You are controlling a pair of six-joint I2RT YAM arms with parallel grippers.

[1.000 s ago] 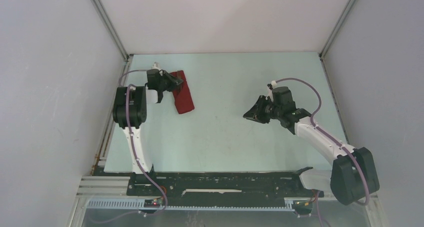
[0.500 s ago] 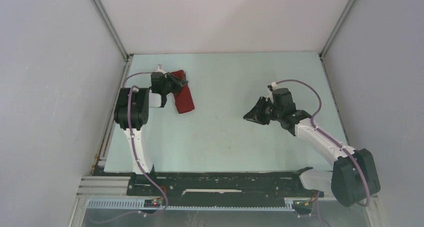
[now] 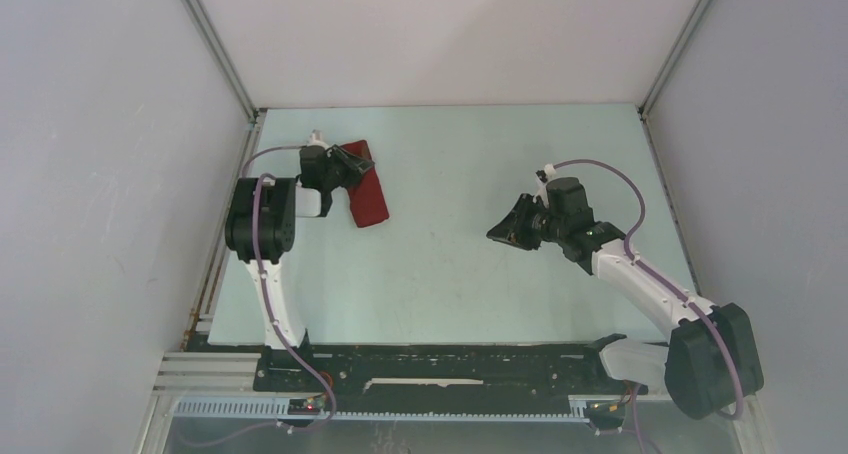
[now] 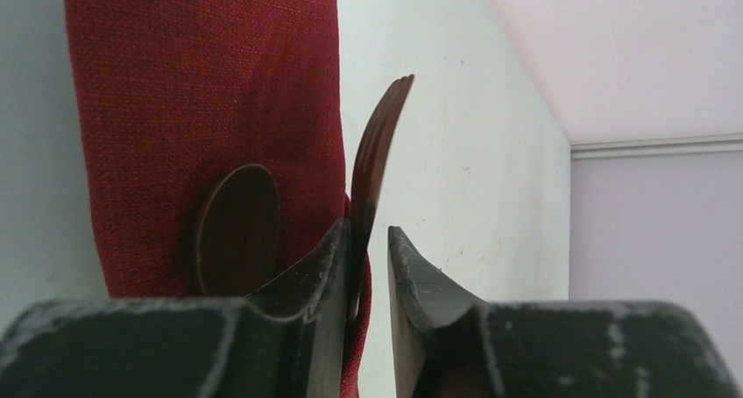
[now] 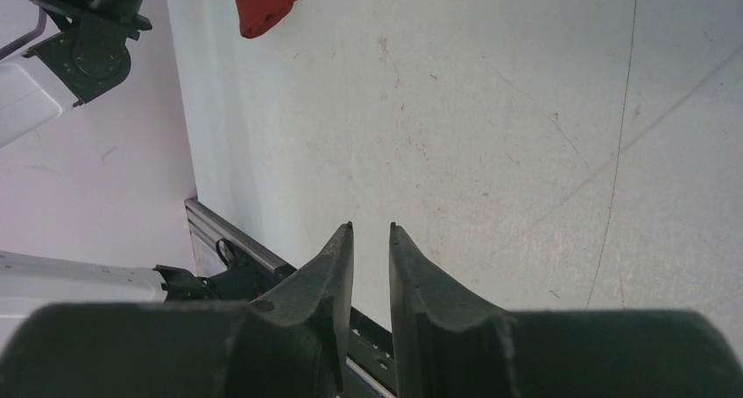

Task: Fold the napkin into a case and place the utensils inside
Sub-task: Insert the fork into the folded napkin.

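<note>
Newly loosened, left hand [image 4: 369, 228] narrowly apart round fork [image 4: 382, 124] at case [image 4: 175, 65] edge, right hand [image 5: 370, 228] narrow, empty, over table [image 5: 491, 109].

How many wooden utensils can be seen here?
2. The spoon lies on the napkin; the fork is between the left gripper's fingers. Their handles are hidden.

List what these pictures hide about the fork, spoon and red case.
- Left wrist view: the spoon and fork handles vanish behind the left hand; how deep they sit in the case is unclear.
- Top view: that hand covers part of the case; spoon and fork too small to see.
- Right wrist view: the top edge cuts off the case.
</note>
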